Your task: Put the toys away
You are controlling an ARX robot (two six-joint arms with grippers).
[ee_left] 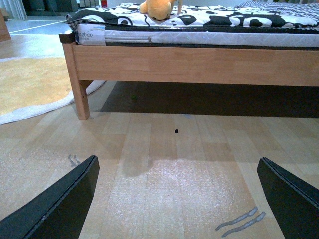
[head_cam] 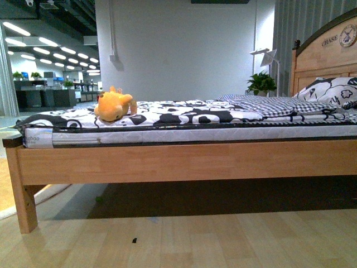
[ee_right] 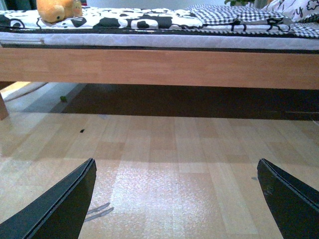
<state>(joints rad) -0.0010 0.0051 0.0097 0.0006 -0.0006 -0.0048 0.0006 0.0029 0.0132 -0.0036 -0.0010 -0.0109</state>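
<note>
An orange-yellow plush toy (head_cam: 114,105) lies on the black-and-white bedspread near the foot end of the wooden bed (head_cam: 184,162). The same toy (ee_left: 159,8) shows at the edge of the left wrist view, and the toy (ee_right: 59,9) also appears in the right wrist view. My left gripper (ee_left: 177,199) hangs open low over the wooden floor, well short of the bed, with nothing between its fingers (ee_left: 60,209). My right gripper (ee_right: 177,199) is open too, above bare floor, its fingers (ee_right: 289,199) wide apart. Neither arm shows in the front view.
A cartoon-print pillow (head_cam: 329,89) and a checked folded blanket (head_cam: 268,104) lie near the headboard (head_cam: 326,53). A bed leg (head_cam: 25,206) stands at the left. A cream-edged yellow rug (ee_left: 30,89) lies beside the bed. A potted plant (head_cam: 261,84) stands behind.
</note>
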